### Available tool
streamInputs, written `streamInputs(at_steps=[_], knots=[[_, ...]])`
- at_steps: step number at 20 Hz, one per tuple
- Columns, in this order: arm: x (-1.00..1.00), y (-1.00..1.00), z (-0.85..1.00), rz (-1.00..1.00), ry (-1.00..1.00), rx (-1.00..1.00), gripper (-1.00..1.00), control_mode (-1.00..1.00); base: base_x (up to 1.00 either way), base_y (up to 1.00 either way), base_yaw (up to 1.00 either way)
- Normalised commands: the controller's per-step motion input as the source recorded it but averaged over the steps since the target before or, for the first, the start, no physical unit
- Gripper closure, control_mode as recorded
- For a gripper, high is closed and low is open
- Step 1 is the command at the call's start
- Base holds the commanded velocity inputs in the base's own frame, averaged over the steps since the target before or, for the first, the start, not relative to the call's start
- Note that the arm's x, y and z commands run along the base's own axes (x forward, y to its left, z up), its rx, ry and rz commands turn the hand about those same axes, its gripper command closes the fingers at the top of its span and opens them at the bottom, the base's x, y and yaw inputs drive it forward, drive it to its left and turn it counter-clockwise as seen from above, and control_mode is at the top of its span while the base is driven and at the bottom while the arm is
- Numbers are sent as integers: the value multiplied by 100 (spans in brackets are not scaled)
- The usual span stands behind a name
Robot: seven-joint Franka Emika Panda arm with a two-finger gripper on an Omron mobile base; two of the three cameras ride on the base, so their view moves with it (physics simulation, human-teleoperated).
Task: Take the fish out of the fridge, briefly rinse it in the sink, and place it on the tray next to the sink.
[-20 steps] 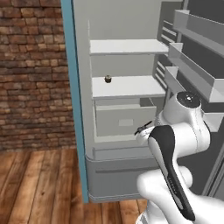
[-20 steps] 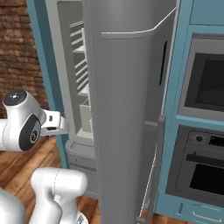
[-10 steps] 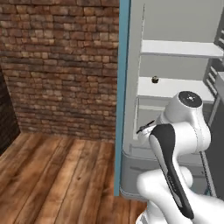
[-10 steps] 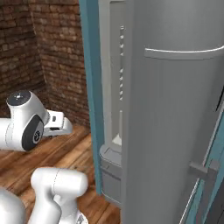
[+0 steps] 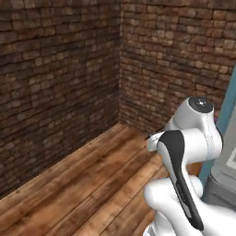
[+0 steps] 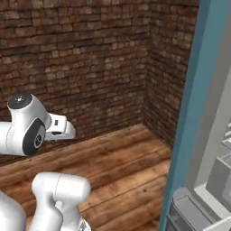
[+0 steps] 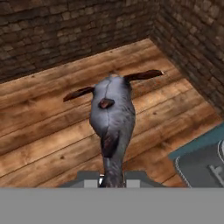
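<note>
Hand view shows you the fish [image 7: 112, 116] pinched by its tail between the jaws of the gripper [image 7: 113, 179], body pointing toward 12 o'clock over the wooden floor [image 7: 52, 127]; the fingertips are mostly cut off. Brick wall [image 5: 60, 69] fills the background. At 4 o'clock, the fridge [image 6: 198, 135] shows just an edge.

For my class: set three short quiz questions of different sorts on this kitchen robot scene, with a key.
1. True or false: the claw is shut on the fish.
2. What lies below the fish in the hand view? A) wooden floor B) sink C) tray
3. Fill in: the walls behind the arm are made of ____.

Key: 1 true; 2 A, the wooden floor; 3 brick.
</note>
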Motion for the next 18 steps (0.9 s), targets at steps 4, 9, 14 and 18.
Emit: streamInputs(at_steps=[4,9,14,18], knots=[[0,0,0,0,0,0,100,100,0,8,95],[0,0,0,0,0,0,100,100,0,3,94],[0,0,0,0,0,0,100,100,0,0,95],[0,0,0,0,0,0,100,100,62,-42,61]])
